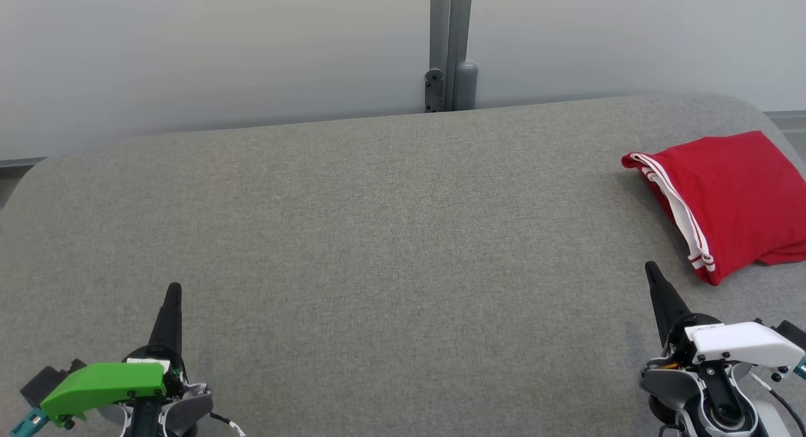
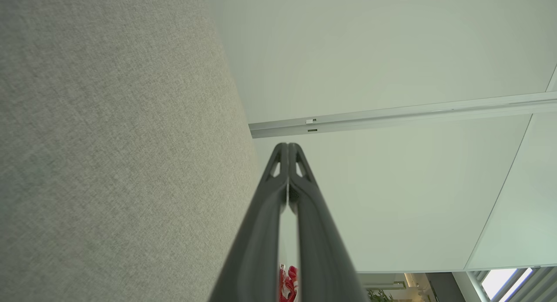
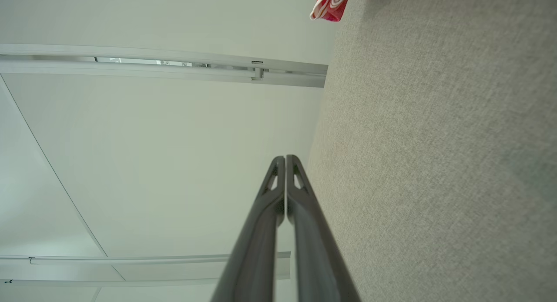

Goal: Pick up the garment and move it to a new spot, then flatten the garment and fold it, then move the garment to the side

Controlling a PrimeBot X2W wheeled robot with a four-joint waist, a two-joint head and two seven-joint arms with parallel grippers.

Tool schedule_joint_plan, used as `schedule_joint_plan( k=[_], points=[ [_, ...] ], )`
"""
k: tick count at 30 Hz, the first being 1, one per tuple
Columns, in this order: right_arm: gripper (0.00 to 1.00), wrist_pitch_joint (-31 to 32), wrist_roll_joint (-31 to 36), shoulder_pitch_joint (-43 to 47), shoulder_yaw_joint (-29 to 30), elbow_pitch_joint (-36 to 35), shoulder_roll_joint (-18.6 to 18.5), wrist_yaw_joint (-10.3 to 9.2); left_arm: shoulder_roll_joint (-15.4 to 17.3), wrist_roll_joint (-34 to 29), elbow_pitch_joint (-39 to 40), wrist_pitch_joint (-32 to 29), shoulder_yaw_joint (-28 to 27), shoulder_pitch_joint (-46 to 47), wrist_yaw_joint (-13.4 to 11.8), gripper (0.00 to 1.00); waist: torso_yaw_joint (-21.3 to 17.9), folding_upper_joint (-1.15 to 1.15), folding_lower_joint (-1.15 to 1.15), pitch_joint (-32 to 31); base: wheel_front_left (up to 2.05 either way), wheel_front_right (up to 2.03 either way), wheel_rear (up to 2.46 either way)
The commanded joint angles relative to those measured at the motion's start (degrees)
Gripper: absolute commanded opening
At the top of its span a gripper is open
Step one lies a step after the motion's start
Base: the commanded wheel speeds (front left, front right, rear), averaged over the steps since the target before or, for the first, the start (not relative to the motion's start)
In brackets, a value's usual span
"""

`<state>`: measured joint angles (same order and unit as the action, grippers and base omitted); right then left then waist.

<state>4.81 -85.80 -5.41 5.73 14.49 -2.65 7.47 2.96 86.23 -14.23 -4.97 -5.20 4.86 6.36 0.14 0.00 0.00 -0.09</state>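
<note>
At the right edge of the fabric-covered table [image 1: 378, 248], one red garment [image 1: 733, 198] lies folded; the task appears near complete. For any final shift sideways, pinch all layers together at its near corner to prevent unfolding. Two grippers sit at the near edge: the left gripper [image 1: 174, 289] and the right gripper [image 1: 650, 268], each with jaws pressed together and empty.

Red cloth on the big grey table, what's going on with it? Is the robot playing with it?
Nobody is touching it right now. The folded red garment with white stripes lies by itself at the right side of the grey fabric-covered table. The robot's left fingers and right fingers are pressed shut, hold nothing, and sit near the robot's edge of the table. The folding looks finished, with the garment put aside.
</note>
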Motion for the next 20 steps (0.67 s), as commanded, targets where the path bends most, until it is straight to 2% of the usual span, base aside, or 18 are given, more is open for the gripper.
schedule_joint_plan(
  k=[1,20],
  points=[
    [0.00,0.4,-1.3,-0.9,0.3,-0.5,-0.3,0.03,0.0,1.4,0.3,-0.3,-0.4,1.3,0.4,0.00,0.0,0.00,0.00,0.0,0.00,0.00,0.00],
    [0.00,2.0,-6.8,-1.0,0.9,-0.6,-0.4,0.04,-0.1,6.2,0.2,-1.8,-1.6,1.7,1.3,0.00,-0.1,0.00,0.00,0.3,0.00,0.00,0.00]
  ],
)
